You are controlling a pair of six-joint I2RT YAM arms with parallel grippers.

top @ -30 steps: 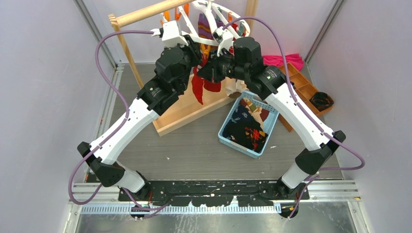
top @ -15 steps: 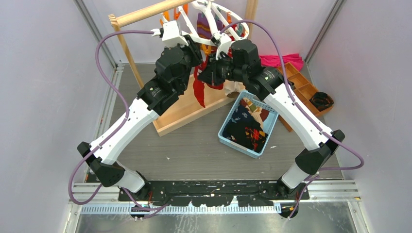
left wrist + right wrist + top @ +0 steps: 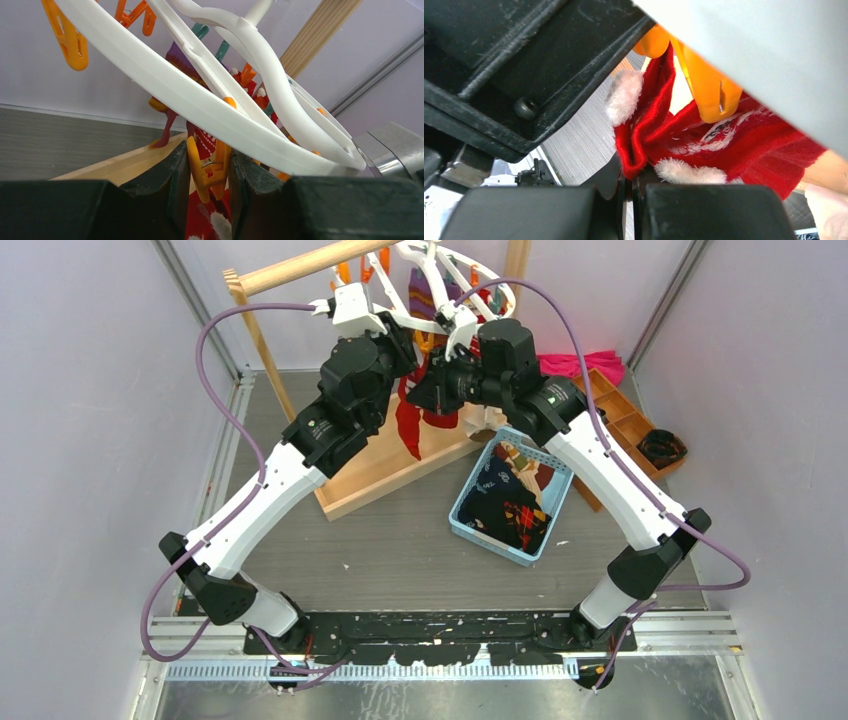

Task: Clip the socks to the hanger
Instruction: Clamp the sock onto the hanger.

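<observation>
A white round hanger (image 3: 440, 270) (image 3: 220, 110) with orange and teal clips hangs from the wooden rail (image 3: 300, 268). My left gripper (image 3: 209, 175) is shut on an orange clip (image 3: 207, 167), squeezing its handles just under the hanger's rim. A red sock with white fluff (image 3: 704, 135) (image 3: 408, 420) hangs below that clip. My right gripper (image 3: 630, 182) is shut on the sock's folded edge, holding it up against an orange clip (image 3: 709, 95). Both grippers meet beneath the hanger (image 3: 425, 365) in the top view.
A blue basket (image 3: 470, 518) with several dark socks sits right of the wooden rack base (image 3: 370, 480). A wooden tray (image 3: 620, 410) with a pink cloth (image 3: 580, 364) and a black item lies at the far right. Purple and other socks hang on the hanger.
The right arm has stayed almost in place. The left arm has stayed in place.
</observation>
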